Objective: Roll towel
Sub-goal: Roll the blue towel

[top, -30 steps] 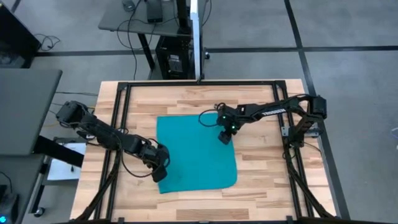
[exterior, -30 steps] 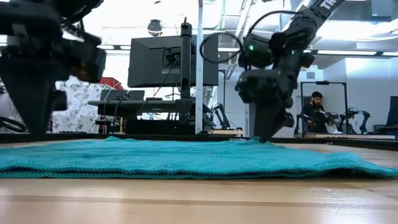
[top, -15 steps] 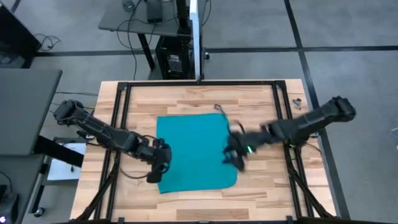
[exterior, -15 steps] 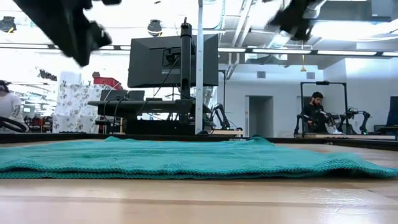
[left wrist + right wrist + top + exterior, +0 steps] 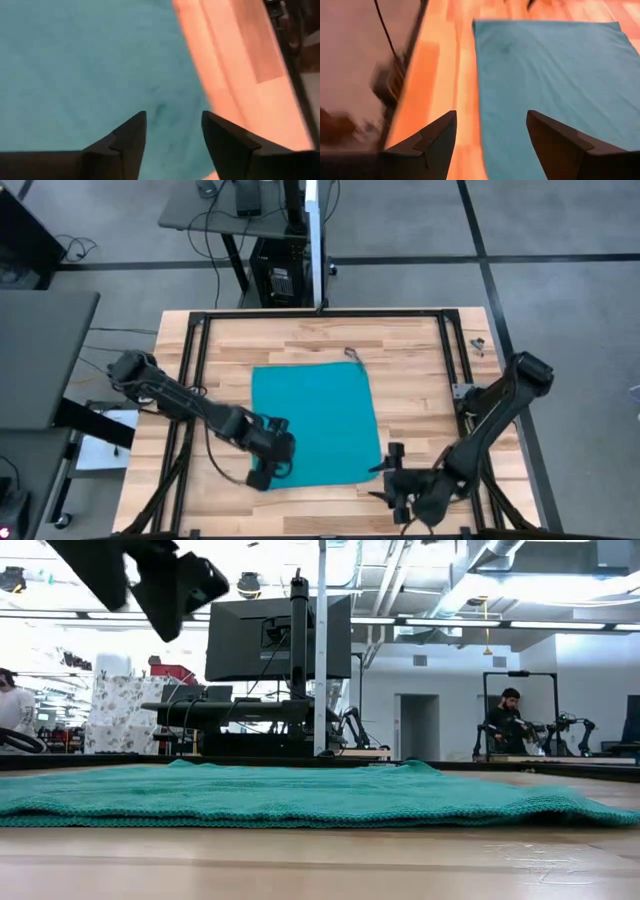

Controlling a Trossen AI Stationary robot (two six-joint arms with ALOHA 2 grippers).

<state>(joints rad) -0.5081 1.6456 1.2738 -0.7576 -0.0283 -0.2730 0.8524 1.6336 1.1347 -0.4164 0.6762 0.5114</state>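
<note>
The teal towel (image 5: 315, 425) lies spread flat on the wooden table, and the low view shows its near hem (image 5: 300, 815) on the wood. My left gripper (image 5: 272, 470) is open and hovers above the towel's near left corner; its wrist view shows the towel (image 5: 90, 65) under the open fingers (image 5: 174, 117). My right gripper (image 5: 392, 480) is open above bare wood just off the towel's near right corner. Its wrist view (image 5: 491, 116) looks along the towel's near edge. In the low view only the left arm (image 5: 150, 580) shows, high up.
Black frame rails run along the table's left (image 5: 190, 380), right (image 5: 465, 380) and far sides. Bare wood lies to the right of the towel (image 5: 420, 400) and along the near edge. Beyond the table stand a monitor (image 5: 278, 638) and a seated person (image 5: 508, 720).
My right gripper has lifted off the towel's right edge and swept quickly toward the table's near edge, ending beside the near right corner. My left gripper has risen from the towel's left edge and gone a little toward the near right. The towel has stayed flat.
</note>
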